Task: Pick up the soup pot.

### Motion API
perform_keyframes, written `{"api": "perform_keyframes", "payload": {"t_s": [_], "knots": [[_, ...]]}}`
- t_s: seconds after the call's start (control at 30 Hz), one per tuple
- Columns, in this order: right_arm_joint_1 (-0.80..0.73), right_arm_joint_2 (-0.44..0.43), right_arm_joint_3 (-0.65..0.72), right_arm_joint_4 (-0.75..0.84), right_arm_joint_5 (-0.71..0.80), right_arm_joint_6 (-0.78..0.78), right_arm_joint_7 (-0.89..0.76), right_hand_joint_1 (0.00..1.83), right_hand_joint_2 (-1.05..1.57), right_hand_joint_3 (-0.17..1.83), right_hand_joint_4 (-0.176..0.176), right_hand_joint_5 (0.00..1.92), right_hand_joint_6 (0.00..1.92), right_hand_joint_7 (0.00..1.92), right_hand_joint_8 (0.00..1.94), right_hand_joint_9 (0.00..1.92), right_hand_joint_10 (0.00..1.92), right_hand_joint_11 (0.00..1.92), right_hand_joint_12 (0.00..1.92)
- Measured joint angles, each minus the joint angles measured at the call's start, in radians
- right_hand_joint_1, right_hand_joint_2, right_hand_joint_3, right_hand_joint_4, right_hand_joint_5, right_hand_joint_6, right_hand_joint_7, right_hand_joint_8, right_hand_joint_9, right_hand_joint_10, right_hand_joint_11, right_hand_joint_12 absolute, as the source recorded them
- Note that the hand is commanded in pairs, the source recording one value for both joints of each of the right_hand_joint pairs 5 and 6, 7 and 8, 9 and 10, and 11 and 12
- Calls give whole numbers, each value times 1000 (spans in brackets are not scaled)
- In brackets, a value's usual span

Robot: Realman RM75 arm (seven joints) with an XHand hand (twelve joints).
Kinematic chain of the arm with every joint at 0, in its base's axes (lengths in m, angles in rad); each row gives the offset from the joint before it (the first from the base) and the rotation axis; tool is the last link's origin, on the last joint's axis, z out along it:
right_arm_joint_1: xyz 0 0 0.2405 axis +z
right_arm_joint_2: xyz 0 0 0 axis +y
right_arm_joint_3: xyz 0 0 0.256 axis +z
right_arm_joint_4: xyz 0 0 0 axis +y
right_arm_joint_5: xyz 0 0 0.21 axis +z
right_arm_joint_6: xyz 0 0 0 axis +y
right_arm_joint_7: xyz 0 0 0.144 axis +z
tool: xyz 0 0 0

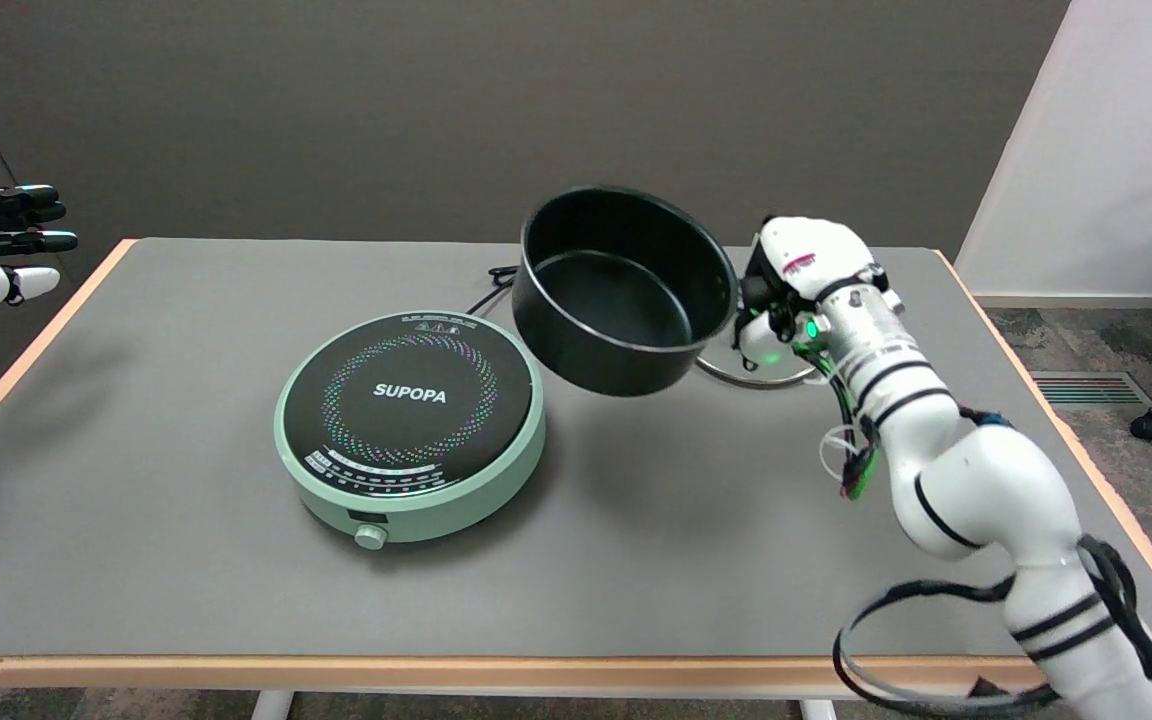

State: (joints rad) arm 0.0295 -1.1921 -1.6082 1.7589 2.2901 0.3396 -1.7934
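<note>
I'm holding the pot (616, 300) tilted in the air, my right hand (786, 285) gripping only its right edge; that 1-sided hold is risking a slip onto the cooker (411, 425).

Right of the frame's middle, the right hand (786, 285) grips the black soup pot (621, 295) by its right side, holding it in the air, tilted so its open mouth faces the camera and its dark inside shows. Below the pot's right edge a glass lid with a metal rim (761, 378) lies on the grey counter (186, 560). Left of the pot and lower sits a round green induction cooker (411, 425) marked SUPOPA, its cord (496, 285) running behind it. The white arm enters from the lower right.
</note>
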Motion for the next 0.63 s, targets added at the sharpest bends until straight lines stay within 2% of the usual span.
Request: {"api": "perform_keyframes", "payload": {"t_s": [0.63], "knots": [[278, 93, -146, -205, 185, -125, -1, 1277, 296, 1445, -75, 1770, 1770, 1770, 1770, 1770, 1770, 1770, 1770]]}}
